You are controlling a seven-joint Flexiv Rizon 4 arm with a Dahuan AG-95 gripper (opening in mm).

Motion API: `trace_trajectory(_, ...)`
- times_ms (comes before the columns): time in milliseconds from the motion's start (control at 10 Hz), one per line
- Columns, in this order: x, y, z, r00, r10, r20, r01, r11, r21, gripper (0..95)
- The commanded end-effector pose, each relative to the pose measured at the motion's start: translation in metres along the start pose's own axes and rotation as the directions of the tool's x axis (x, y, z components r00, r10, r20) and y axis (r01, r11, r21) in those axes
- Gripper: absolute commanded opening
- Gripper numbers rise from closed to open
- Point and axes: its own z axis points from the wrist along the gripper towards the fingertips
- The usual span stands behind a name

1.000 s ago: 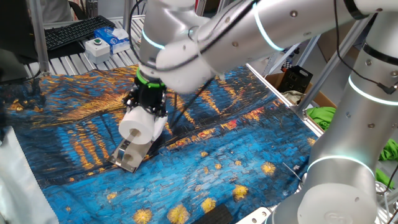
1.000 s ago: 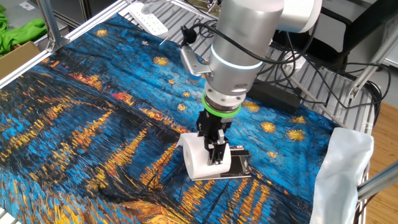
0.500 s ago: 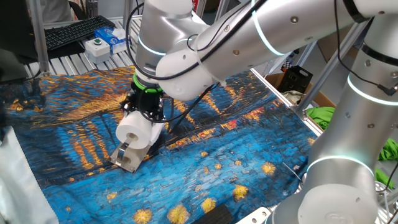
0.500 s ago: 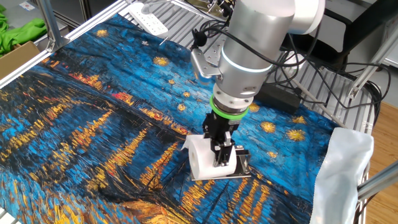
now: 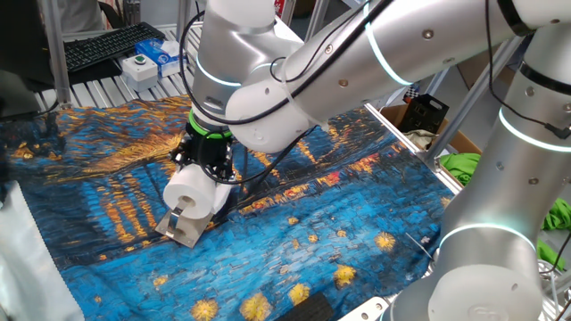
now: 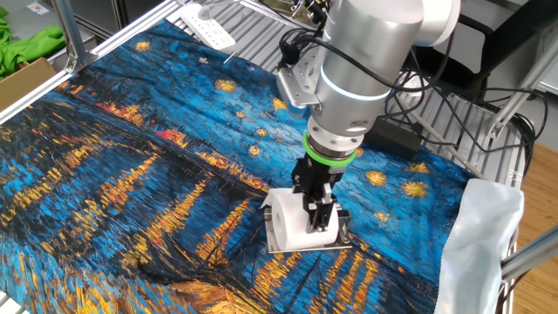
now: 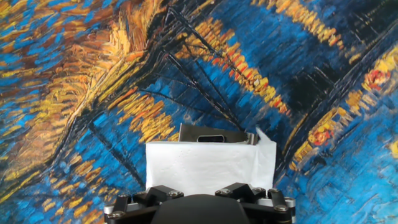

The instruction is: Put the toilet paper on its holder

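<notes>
Over holder point(image 5: 183, 230): toilet paper point(image 5: 189, 189) axis level, lengthwise.

Even, bright overhead indoor light in all 3 views. Soft shadow under toilet paper point(image 6: 296, 225) on painted cloth point(image 6: 131, 174). Glare streaks on glossy arm shell point(image 5: 294, 62). Fixed views slightly soft; hand view sharp on cloth, gripper body at near edge blurred.

A blue-and-gold painted cloth point(image 6: 131, 157) covers the counter point(image 6: 261, 35). The metal holder point(image 5: 183, 230) lies flat on it, toward the cloth's near-left part.
</notes>
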Motion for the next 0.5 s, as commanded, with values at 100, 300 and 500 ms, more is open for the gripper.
trace_trajectory(100, 0.003, -0.002, -0.002, 1.000, -0.002, -0.003, 0.002, 1.000, -0.001, 0.0)
trace_trajectory(300, 0.009, -0.003, -0.003, 1.000, -0.002, -0.004, 0.002, 1.000, -0.002, 0.0)
trace_trajectory(500, 0.013, -0.004, -0.003, 1.000, -0.002, -0.007, 0.002, 1.000, -0.006, 0.0)
